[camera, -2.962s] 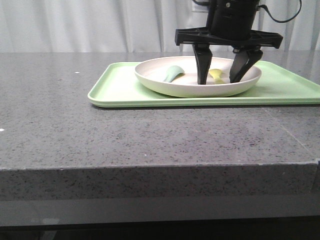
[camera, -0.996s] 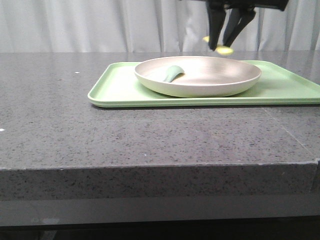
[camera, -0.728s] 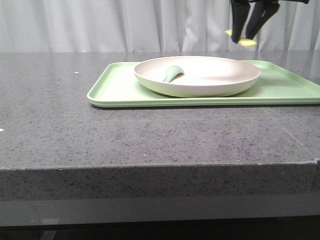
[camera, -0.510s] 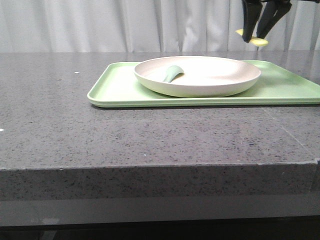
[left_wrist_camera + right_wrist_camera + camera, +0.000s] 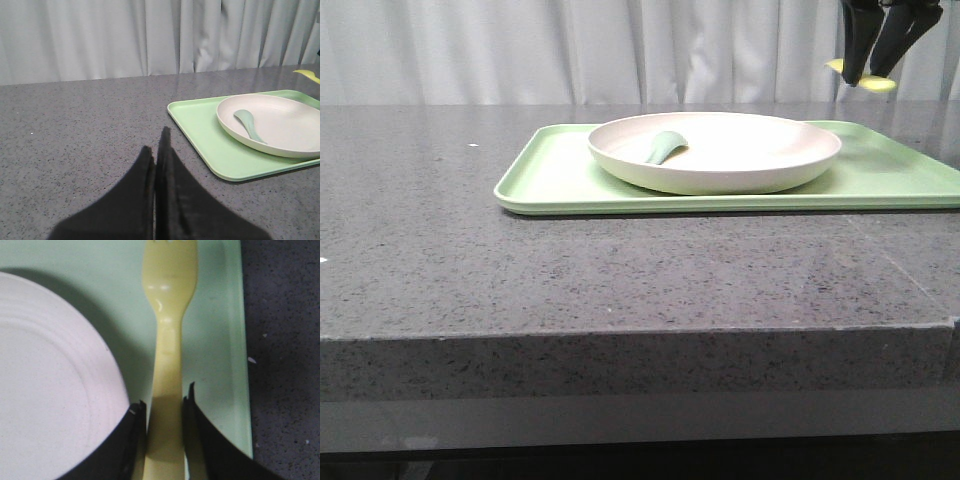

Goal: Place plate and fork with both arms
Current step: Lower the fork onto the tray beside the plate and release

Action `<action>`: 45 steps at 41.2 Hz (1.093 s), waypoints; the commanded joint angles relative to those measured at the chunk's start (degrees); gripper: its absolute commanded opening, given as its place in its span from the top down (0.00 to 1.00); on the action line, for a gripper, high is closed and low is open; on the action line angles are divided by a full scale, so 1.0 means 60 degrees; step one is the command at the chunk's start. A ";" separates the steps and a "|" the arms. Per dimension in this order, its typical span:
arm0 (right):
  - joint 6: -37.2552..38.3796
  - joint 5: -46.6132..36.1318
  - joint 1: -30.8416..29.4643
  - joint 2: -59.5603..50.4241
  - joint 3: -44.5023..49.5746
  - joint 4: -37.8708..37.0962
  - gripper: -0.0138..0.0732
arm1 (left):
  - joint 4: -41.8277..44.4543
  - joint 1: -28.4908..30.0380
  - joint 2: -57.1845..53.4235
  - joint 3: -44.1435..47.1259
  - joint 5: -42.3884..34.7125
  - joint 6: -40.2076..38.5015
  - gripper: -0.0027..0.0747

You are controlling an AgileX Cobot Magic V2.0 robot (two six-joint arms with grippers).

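The cream-white plate (image 5: 720,150) sits on the light green tray (image 5: 560,180); it also shows in the left wrist view (image 5: 285,120) and the right wrist view (image 5: 45,370). My right gripper (image 5: 875,72) is shut on the pale-yellow fork (image 5: 868,82) and holds it in the air above the tray's right part, past the plate's rim. In the right wrist view the fork (image 5: 167,340) points away between the fingers (image 5: 165,402). My left gripper (image 5: 155,145) is shut and empty, over bare table to the left of the tray.
A grey-green utensil (image 5: 665,147) lies in the plate's left part. The tray's right edge (image 5: 237,340) borders the dark speckled table (image 5: 620,270). White curtains hang behind the table.
My right gripper closed on the fork in the plate, lifted it out, and has carried it up and to the right. The plate, tray and grey-green utensil have stayed put.
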 commanded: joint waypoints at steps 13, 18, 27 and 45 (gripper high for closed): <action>-0.0129 0.0839 -0.0058 0.0056 -0.0271 -0.0117 0.65 | 0.0020 -0.0001 0.0054 -0.0264 -0.0761 -0.0073 0.99; -0.0129 0.0839 -0.0058 0.0199 -0.0271 -0.0117 0.65 | 0.0020 -0.0001 0.0054 -0.0264 -0.0761 -0.0073 0.99; -0.0129 0.0839 -0.0058 0.0268 -0.0271 -0.0342 0.65 | 0.0020 -0.0001 0.0054 -0.0264 -0.0761 -0.0073 0.99; -0.0129 0.0839 -0.0058 0.0341 -0.0084 -0.0465 0.65 | 0.0020 -0.0001 0.0054 -0.0264 -0.0761 -0.0073 0.99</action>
